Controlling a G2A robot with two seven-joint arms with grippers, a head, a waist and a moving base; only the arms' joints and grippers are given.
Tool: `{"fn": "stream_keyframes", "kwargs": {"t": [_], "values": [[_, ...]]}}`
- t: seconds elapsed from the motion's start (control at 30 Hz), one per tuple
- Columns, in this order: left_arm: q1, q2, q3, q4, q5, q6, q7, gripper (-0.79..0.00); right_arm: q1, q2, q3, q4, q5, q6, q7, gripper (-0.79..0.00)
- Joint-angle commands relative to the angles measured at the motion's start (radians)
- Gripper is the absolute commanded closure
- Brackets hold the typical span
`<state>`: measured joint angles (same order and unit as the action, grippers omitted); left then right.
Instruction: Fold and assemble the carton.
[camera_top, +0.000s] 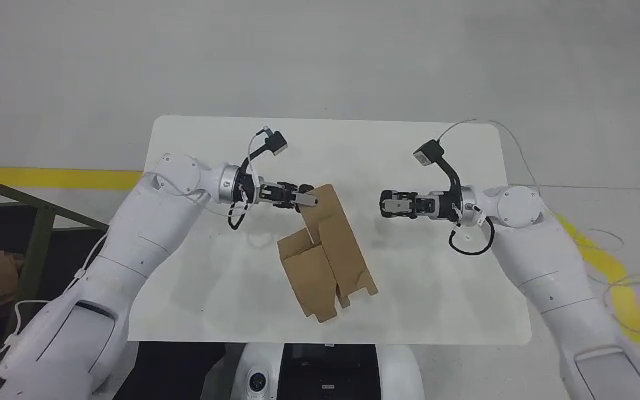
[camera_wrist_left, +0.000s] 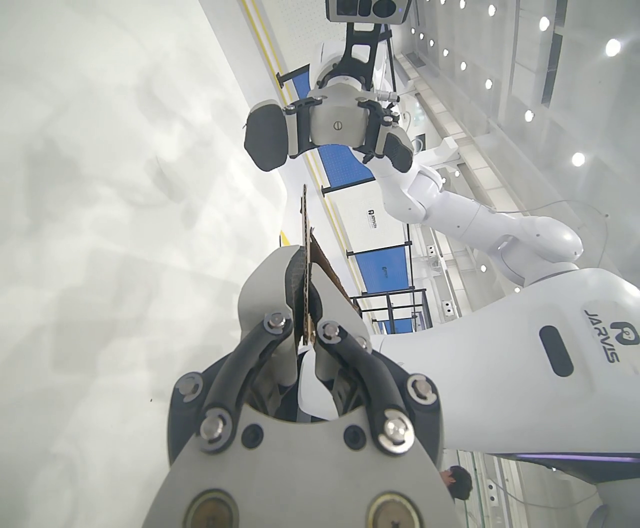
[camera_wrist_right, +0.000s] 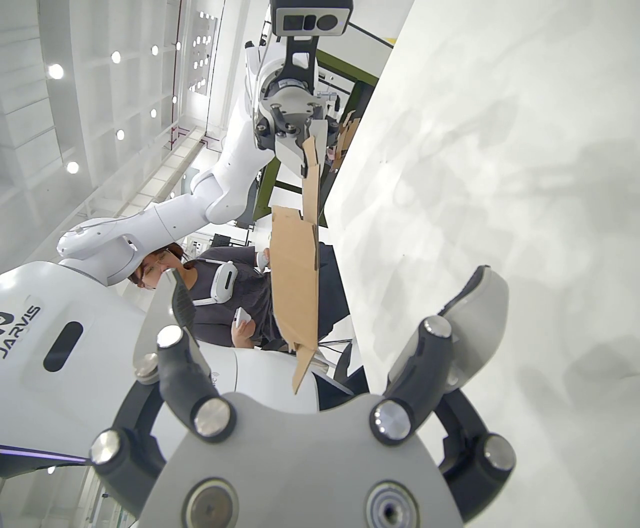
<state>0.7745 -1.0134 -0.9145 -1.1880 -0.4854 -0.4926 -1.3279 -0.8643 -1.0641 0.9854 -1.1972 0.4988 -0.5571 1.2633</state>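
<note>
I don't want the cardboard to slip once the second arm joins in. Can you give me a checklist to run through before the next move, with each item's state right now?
1. Left gripper gripping the carton: ok, shut on one end of it.
2. Right gripper open for a grasp: ok.
3. Right gripper apart from the carton: ok, a gap separates them.
4. Carton formed into a box: not ok, its panels are nearly flat and not yet folded up.
5. Carton's free end resting on the table: cannot tell.
</note>
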Motion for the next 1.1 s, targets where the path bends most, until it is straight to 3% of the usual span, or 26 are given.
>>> {"fn": "stream_keyframes", "kwargs": {"t": [0.0, 0.37, 0.93, 0.97, 1.03, 1.07], "values": [[0.0, 0.0, 0.0, 0.0, 0.001, 0.0, 0.0, 0.0, 0.0, 0.0, 0.0, 0.0, 0.0, 0.0, 0.0, -0.785], [0.017, 0.001, -0.005, -0.051, 0.036, 0.038, 0.042, 0.0, -0.012, -0.005, -0.022, -0.04, -0.04, 0.029, -0.024, -0.785], [-0.012, -0.02, 0.029, -0.055, 0.02, 0.062, -0.002, 0.0, 0.015, -0.033, -0.103, 0.007, -0.017, 0.023, 0.023, -0.785], [-0.014, -0.022, 0.031, -0.053, 0.018, 0.061, -0.004, 0.0, 0.016, -0.034, -0.107, 0.006, -0.017, 0.025, 0.025, -0.77], [-0.018, -0.024, 0.034, -0.048, 0.016, 0.06, -0.004, 0.0, 0.018, -0.035, -0.115, 0.003, -0.02, 0.029, 0.029, -0.459], [-0.019, -0.026, 0.035, -0.046, 0.015, 0.059, -0.005, 0.0, 0.019, -0.036, -0.12, 0.001, -0.021, 0.031, 0.031, -0.385]]}}
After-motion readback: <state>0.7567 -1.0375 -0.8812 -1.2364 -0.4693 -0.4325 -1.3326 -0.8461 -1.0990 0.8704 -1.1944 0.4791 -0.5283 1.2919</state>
